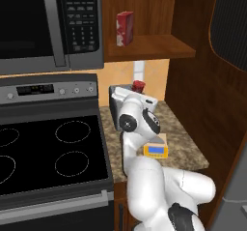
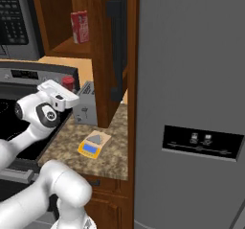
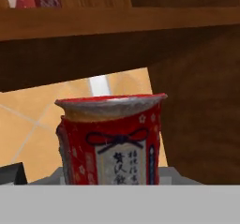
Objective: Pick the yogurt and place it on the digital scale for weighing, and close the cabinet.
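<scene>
With the yogurt cup (image 3: 111,141) filling the hand view's centre, apparently raised in front of the toaster (image 2: 87,108), I cannot tell whether the gripper grasps it; a weak hold could drop it before the digital scale (image 1: 155,151).

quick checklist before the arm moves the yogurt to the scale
1. Yogurt held: cannot tell; it sits close before the hand camera, fingertips not visible.
2. Yogurt upright: ok.
3. Digital scale plate free: ok, nothing lies on it.
4. Path down to the scale: ok; the toaster stands behind the cup.
5. Cabinet door closed: not ok, it is open, with the red carton on the shelf.
</scene>
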